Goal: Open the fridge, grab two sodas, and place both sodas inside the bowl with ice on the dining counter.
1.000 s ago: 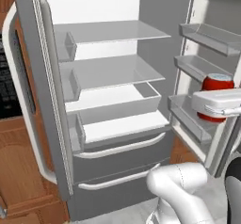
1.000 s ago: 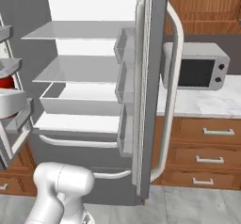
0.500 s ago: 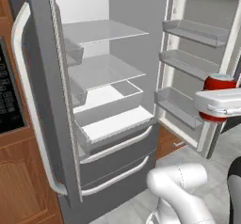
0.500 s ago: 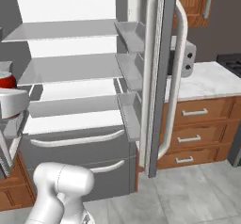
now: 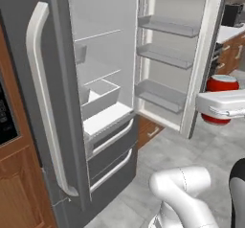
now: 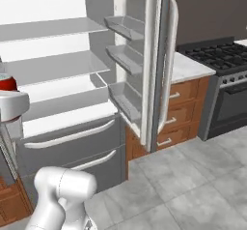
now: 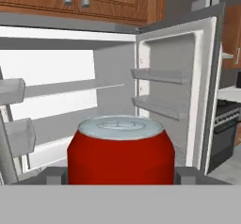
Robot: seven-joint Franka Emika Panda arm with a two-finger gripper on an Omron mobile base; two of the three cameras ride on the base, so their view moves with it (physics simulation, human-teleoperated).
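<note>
My gripper is shut on a red soda with a silver top, and a dark fingertip presses each side of it. From the left base view the soda sticks out above and below the white hand of the gripper, at the right edge. The right base view puts the soda and gripper at the far left. The grey fridge stands with both doors open, out in front of the held soda, its white shelves bare. The bowl, the ice and the dining counter are out of view.
A black stove stands right of the fridge, past a marble counter over wooden drawers. The fridge's right door juts out towards me. Wooden cabinets flank the left door. Grey tiled floor lies ahead.
The whole picture has slid left in both base views, so the camera has turned right: the microwave has left the view and the stove has come in. The soda stays gripped.
</note>
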